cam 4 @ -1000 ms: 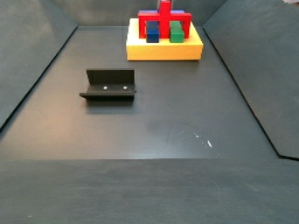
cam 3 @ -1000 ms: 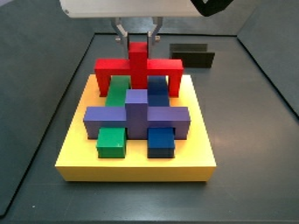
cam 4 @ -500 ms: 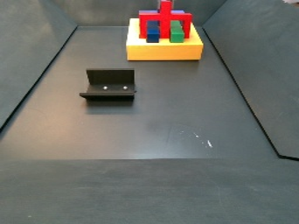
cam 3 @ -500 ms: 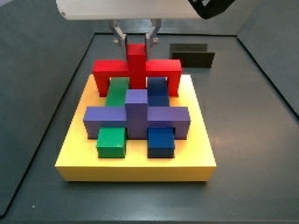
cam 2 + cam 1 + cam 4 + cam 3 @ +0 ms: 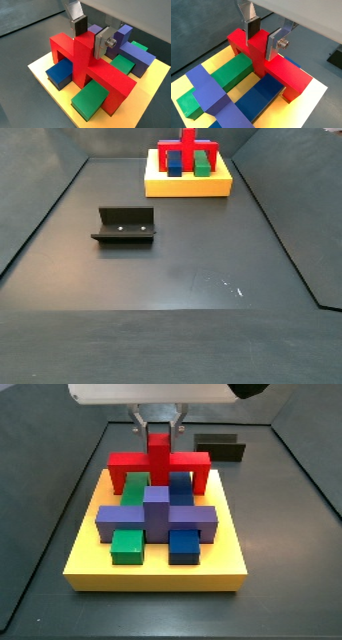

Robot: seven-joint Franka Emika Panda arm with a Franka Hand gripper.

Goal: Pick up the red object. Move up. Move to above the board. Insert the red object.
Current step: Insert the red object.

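now pinching the bright red blocky arch piece (image 5: pixel 261 55) by its stem, hand (image 5: pixel 264 36) over the thick yellow slab board (image 5: pixel 154 570); best lowered straight, legs square to slots.

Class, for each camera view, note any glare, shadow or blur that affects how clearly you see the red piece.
In both wrist views the red object and pincer look sharp and evenly lit. In a side view the board is clear; in a side view faint glare marks the floor.

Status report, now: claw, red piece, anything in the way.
Claw over the yellow board, shut on red piece's stem. Piece's legs down on board, straddling green and blue blocks. Nothing in the way.
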